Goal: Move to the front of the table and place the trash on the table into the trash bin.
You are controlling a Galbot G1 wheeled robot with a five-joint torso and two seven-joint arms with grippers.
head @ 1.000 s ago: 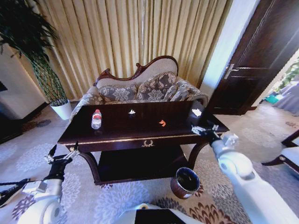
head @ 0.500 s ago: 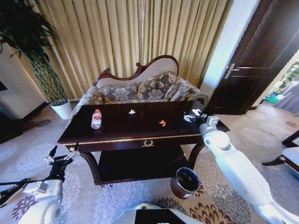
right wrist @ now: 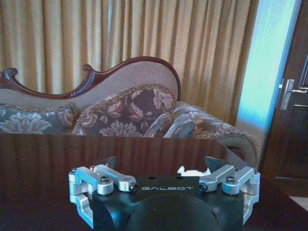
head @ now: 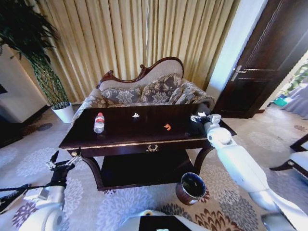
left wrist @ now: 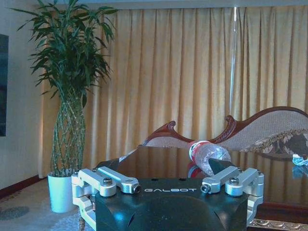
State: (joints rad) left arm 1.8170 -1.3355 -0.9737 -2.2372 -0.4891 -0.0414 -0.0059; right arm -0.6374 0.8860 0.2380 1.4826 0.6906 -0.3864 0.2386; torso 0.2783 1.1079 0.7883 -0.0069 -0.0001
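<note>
Right end effector, jaws spread, at paper scrap near desk edge; risk: nudging it off. Left end effector spread, low.

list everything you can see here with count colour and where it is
table: 1, dark glossy wood with gold trim, centre of the room
bottle: 1, clear with red cap, lying on the table's left part
paper scraps: 2, white, one at back centre, one at the right end
orange scrap: 1, right of table centre
trash bin: 1, reddish-brown with shiny rim, on the floor by the table's right front leg
sofa: 1, patterned with carved wood frame, behind the table
plant: 1, green, in a white pot, back left
curtains: gold, back wall
door: 1, dark, right
left hand: open, low beside the table's left front corner
right hand: open, over the table's right end at the white scrap
</note>
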